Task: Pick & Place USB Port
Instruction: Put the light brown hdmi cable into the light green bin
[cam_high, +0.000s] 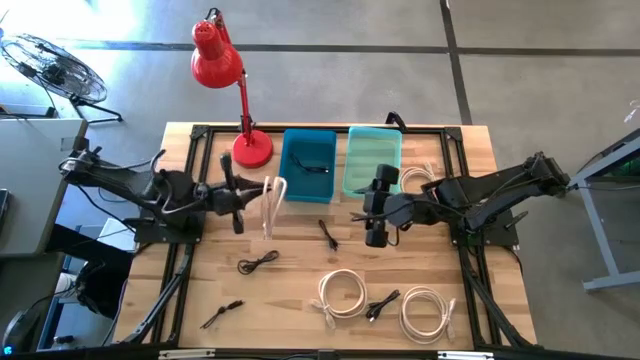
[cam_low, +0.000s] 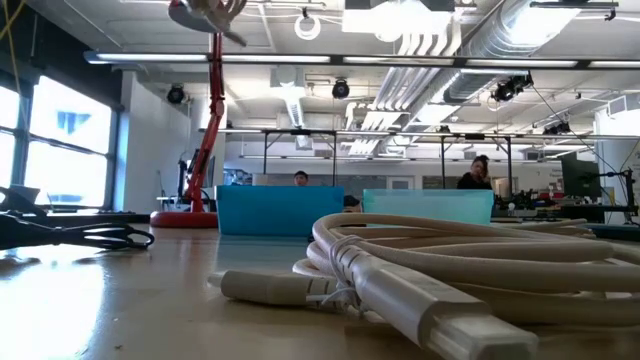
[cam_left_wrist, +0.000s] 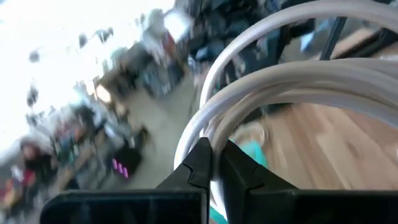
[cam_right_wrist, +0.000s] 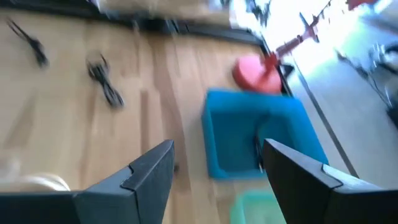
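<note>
The left gripper, clenching a white cable coil just beside the blue bin, is carrying it; next, judged, comes release over a bin, while the right gripper is moving, released.

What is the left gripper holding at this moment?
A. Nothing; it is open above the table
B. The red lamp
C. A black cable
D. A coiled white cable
D. In the left wrist view the fingers are pinched shut on a coiled white cable, and the high view shows the left gripper with that white loop hanging beside the blue bin.
</note>
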